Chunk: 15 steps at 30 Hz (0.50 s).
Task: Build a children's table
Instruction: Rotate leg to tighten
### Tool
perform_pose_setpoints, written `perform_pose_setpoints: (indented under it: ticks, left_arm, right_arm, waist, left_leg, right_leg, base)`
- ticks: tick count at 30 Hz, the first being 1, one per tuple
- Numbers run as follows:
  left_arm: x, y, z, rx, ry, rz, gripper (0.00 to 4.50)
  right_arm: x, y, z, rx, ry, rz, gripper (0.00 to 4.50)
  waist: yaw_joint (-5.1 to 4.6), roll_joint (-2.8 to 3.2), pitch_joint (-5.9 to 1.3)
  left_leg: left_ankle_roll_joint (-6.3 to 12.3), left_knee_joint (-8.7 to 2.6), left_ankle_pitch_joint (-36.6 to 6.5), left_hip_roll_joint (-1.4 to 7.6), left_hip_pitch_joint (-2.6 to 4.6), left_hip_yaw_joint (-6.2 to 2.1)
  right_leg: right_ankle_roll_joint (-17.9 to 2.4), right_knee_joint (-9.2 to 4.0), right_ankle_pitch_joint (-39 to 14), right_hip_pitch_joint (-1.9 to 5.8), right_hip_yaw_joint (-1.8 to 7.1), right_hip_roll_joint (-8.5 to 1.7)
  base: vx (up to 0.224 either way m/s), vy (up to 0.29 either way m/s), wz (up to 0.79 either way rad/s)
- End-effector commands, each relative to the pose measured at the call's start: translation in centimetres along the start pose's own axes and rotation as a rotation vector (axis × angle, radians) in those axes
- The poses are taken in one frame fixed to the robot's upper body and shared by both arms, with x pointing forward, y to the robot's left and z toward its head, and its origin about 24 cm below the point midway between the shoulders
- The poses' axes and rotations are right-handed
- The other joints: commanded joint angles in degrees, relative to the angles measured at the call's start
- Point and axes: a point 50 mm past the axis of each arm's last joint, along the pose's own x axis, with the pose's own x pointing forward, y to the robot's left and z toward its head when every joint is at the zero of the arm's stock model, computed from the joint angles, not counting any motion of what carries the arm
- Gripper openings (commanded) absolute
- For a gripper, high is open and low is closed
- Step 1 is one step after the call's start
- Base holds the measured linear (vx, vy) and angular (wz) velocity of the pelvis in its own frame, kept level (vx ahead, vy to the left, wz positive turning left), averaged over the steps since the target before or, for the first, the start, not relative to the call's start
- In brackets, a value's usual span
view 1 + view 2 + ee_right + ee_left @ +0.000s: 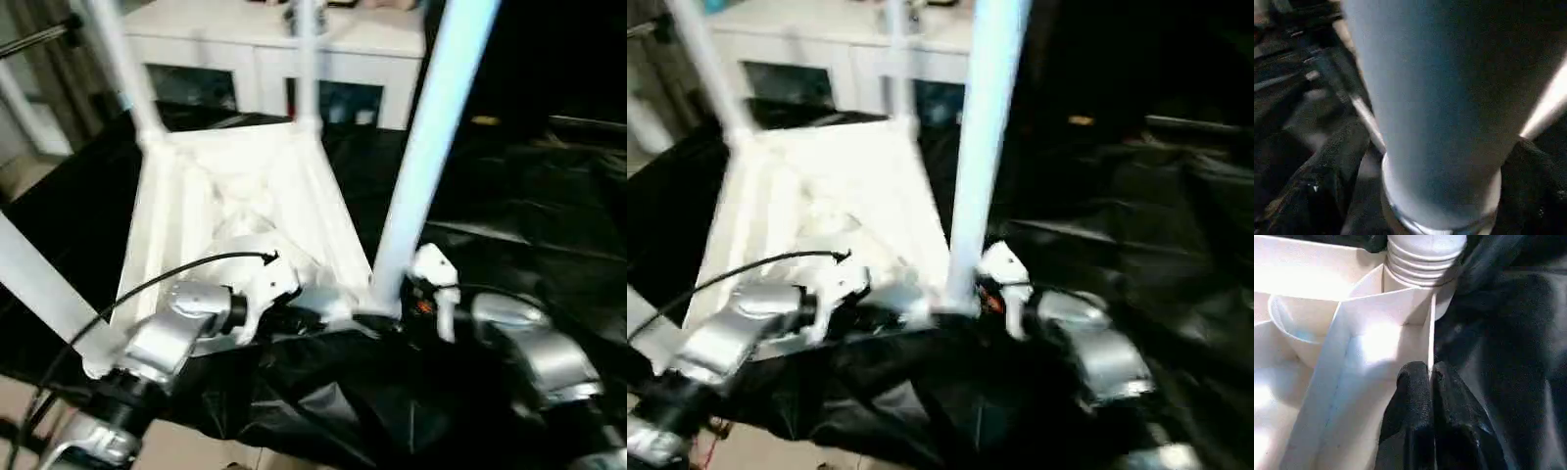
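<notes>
Tabletop: the white tabletop (245, 211) lies underside up on the black-draped surface (519, 225), its ribs showing, its near edge at the surface's near edge, where both arms work.
Legs: 4 white legs rise from the corner sockets; the near right leg (426, 147) stands almost upright at the near right corner, its long axis running up out of the picture.
Left gripper: the left gripper (1431, 377) has its jaws pinched narrow on a thin rib wall of the tabletop, just beside the threaded foot of a leg (1422, 259).
Right gripper: the right gripper (431, 284) sits at the foot of the near right leg, just to its right; in the right wrist view the tube runs up between dark fingers (1327, 166) that stand wide and do not seem to press on it.
Key relation: the leg's foot lies directly ahead of the right jaws, so the right arm is the nearer one for any further seating or turning, while the left steadies the top.
</notes>
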Motion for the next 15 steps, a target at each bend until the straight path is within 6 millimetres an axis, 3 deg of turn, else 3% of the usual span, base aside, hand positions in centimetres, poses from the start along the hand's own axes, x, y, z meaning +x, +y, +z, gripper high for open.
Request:
perform_pose_setpoints:
  ticks: [1, 3, 5, 6, 10, 15]
  left_arm:
    - [0.2, -0.3, 0.9, 0.042, -0.032, -0.073, 0.0]
    - [-0.3, -0.1, 0.8, 0.047, -0.012, -0.087, 0.0]
    - [-0.5, -0.1, 0.9, 0.04, -0.013, -0.112, 0.0]
    - [-0.5, -0.1, 0.9, 0.04, -0.013, -0.112, 0.0]
    - [-0.7, -0.1, 0.9, 0.046, -0.013, -0.127, 0.0]
    - [-0.9, -0.1, 0.7, 0.041, -0.012, -0.117, 0.0]
  right_arm:
    - [0.3, 1.3, 0.2, -0.006, 0.017, 0.152, 3.99]
    - [0.3, 1.4, 0.1, -0.022, 0.046, 0.167, 3.99]
    - [0.4, 1.4, 0.2, -0.026, 0.044, 0.176, 3.99]
    - [0.4, 1.4, 0.2, -0.026, 0.044, 0.176, 3.65]
    - [0.6, 1.5, 0.4, -0.03, 0.044, 0.191, 3.58]
    - [1.1, 1.9, 0.2, -0.033, 0.056, 0.219, 3.08]
  waist:
    - [0.39, -0.8, -3.45]
    - [0.9, -0.83, -3.84]
    - [1.02, -0.85, -3.81]
    - [1.07, -0.98, -3.8]
    - [1.05, -0.98, -3.71]
    - [1.18, -1.06, -3.44]
  left_leg:
    - [3.58, -3.54, -16.2, 1.02, 1.05, 0.36]
    - [4.6, -3.14, -10.0, 0.96, 0.43, 0.47]
    - [4.86, -2.9, -8.5, 0.79, 0.18, 0.47]
    - [4.91, -2.72, -8.7, 0.74, 0.1, 0.48]
    - [4.6, -2.8, -10.2, 0.74, 0.26, 0.53]
    - [2.39, -3.2, -13.9, 0.82, 0.59, 0.42]
  right_leg:
    - [-11.8, -3.78, -16.1, 1.81, 1.77, -0.95]
    - [-13.6, -2.56, -8.3, 2.45, 1.83, -0.83]
    - [-14.4, -2.13, -5.7, 2.62, 1.77, -0.77]
    - [-14.7, -1.93, -5.4, 2.65, 1.84, -0.76]
    - [-14.3, -2.13, -8.5, 2.65, 1.88, -0.74]
    - [-11.8, -2.75, -15.3, 2.28, 2.2, -0.68]
  base:
    - [0.068, -0.025, 0.09]
    - [0.065, -0.019, 0.05]
    - [0.0, 0.0, 0.0]
    - [0.0, 0.0, 0.0]
    - [0.0, 0.0, 0.0]
    - [0.0, 0.0, 0.0]
